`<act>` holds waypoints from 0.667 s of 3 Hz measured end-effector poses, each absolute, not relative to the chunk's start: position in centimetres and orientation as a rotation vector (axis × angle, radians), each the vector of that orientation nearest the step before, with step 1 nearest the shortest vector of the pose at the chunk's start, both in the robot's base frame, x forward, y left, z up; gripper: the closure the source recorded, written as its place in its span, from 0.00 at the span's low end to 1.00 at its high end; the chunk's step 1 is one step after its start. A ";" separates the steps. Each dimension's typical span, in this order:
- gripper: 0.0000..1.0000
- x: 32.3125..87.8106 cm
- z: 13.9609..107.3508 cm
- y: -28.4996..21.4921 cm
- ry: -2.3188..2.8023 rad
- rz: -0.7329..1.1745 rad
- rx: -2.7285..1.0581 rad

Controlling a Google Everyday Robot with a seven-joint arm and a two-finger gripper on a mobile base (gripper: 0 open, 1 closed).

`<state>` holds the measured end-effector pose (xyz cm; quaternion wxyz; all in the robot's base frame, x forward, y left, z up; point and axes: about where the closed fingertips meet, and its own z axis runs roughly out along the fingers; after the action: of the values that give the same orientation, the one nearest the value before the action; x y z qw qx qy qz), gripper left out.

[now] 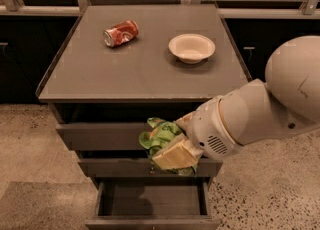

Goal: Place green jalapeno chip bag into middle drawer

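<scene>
I see the gripper point(175, 155) pinching the chip bag point(159, 136), w/ the bag held just in front of the cabinet point(65, 91), level w/ its upper drawer fronts. Cabinet's bottom drawer point(150, 201) stands open. On cabinet top: soda can point(120, 33) left, bowl point(192, 48) right.

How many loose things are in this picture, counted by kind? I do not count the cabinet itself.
soda can: 1
bowl: 1
chip bag: 1, held by the end effector in front of the drawers
Total: 3
</scene>
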<state>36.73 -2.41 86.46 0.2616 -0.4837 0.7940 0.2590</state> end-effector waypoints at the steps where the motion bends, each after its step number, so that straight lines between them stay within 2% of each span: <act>1: 1.00 36.6 83.0 -3.7 2.192 0.735 -1.216; 2: 1.00 35.6 74.1 -6.4 2.323 0.776 -1.007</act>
<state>35.65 -6.39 74.05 0.2442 -0.3688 0.8507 0.2840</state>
